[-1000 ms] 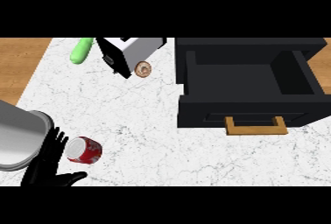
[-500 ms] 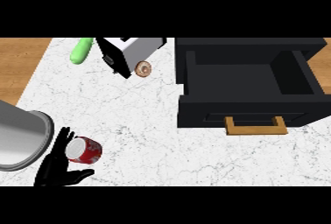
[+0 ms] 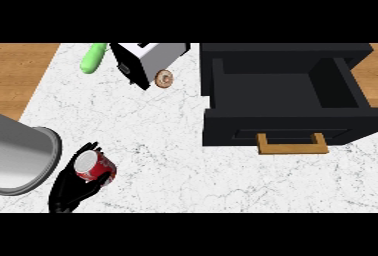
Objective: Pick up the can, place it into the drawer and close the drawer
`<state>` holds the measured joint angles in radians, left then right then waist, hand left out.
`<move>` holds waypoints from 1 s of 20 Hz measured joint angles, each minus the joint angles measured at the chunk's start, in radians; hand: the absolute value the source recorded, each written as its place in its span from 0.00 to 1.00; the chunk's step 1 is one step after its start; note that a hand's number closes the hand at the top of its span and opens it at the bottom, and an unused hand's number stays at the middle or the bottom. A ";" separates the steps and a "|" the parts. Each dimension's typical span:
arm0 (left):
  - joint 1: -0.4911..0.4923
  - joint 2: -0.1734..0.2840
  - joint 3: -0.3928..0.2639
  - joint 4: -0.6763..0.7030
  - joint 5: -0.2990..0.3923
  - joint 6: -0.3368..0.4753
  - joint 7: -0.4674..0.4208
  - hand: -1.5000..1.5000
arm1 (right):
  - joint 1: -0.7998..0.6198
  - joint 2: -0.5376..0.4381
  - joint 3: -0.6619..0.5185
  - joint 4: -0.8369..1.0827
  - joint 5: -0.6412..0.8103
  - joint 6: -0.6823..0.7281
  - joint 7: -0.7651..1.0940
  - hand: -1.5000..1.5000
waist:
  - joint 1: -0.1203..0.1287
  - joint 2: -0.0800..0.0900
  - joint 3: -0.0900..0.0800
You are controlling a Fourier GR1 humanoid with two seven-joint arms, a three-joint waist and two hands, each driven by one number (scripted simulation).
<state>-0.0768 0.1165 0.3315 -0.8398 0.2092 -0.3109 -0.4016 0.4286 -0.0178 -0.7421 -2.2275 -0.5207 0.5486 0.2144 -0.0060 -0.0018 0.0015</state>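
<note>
Table: white marbled table (image 3: 162, 130) carries everything.
Drawer: black open drawer (image 3: 284, 97), tan handle, far right.
Hand: left hand (image 3: 71, 187) curled around the can.
Can: red-and-white can (image 3: 94, 166), lower left.
Risk: can may slip on the long carry.

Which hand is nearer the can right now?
Left. The left hand is at the can, fingers curled round it at the counter's lower left. The right hand is not in view, so its place cannot be told.
</note>
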 measured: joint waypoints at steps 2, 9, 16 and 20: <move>-0.026 0.004 -0.004 0.017 0.017 -0.026 0.022 1.00 | -0.002 -0.002 -0.003 0.003 -0.007 -0.001 0.012 0.00 | -0.001 0.001 -0.001; -0.018 -0.016 -0.051 -0.092 0.062 -0.092 0.077 1.00 | -0.005 0.007 -0.005 -0.003 -0.017 0.007 0.027 0.00 | 0.002 0.000 -0.001; -0.026 -0.059 -0.096 -0.254 0.098 -0.064 0.153 1.00 | 0.016 0.007 -0.013 -0.041 -0.049 -0.010 0.047 0.00 | 0.002 0.000 -0.001; -0.084 -0.091 -0.120 -0.259 0.104 0.056 0.145 1.00 | 0.012 0.005 -0.004 -0.058 -0.054 -0.030 0.060 0.00 | -0.001 0.001 -0.002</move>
<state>-0.1608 0.0259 0.2118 -1.0993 0.3135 -0.2552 -0.2562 0.4405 -0.0127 -0.7457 -2.2853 -0.5748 0.5191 0.2749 -0.0070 -0.0012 -0.0001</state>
